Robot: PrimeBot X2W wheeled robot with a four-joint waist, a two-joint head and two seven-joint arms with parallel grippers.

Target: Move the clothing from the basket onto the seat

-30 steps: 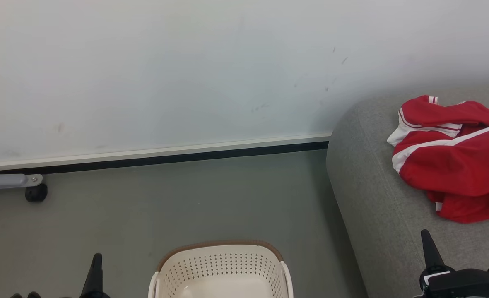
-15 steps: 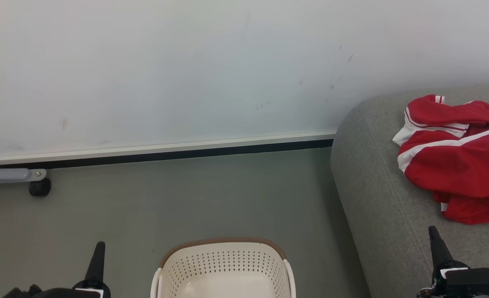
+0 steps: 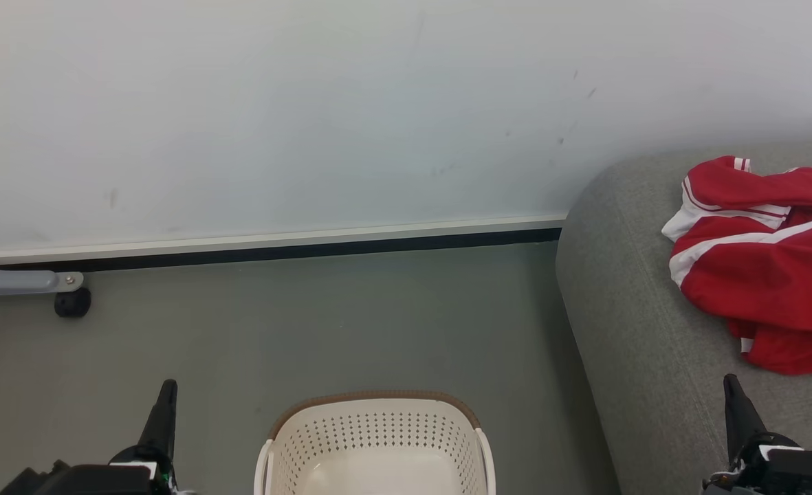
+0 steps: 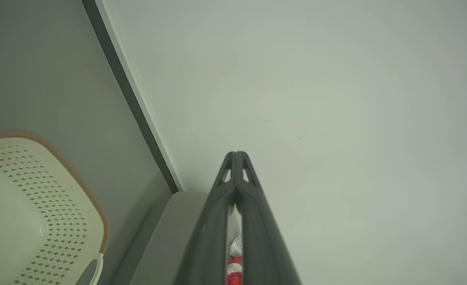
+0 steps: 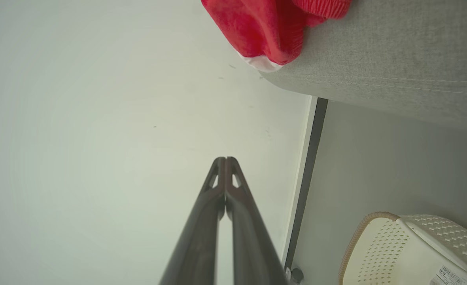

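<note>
The red clothing point(image 3: 763, 265) with white stripes lies bunched on the grey seat point(image 3: 626, 323) at the right; its edge also shows in the right wrist view point(image 5: 265, 27). The cream basket point(image 3: 376, 447) with a brown rim stands on the floor at bottom centre, and what I see of its inside holds nothing. My left gripper point(image 3: 165, 395) is shut at the lower left, left of the basket, holding nothing. My right gripper point(image 3: 732, 392) is shut at the lower right, over the seat and below the clothing. Both wrist views show the tips pressed together point(image 4: 237, 154) point(image 5: 224, 159).
A white wall point(image 3: 309, 117) with a dark skirting strip point(image 3: 275, 253) runs behind the grey floor point(image 3: 309, 330). A grey leg with a black caster point(image 3: 72, 302) stands at the far left near the wall.
The head view has drifted, so the scene shifts right and slightly up. My left gripper shows higher in the picture than a second ago. The clothing and basket keep their places.
</note>
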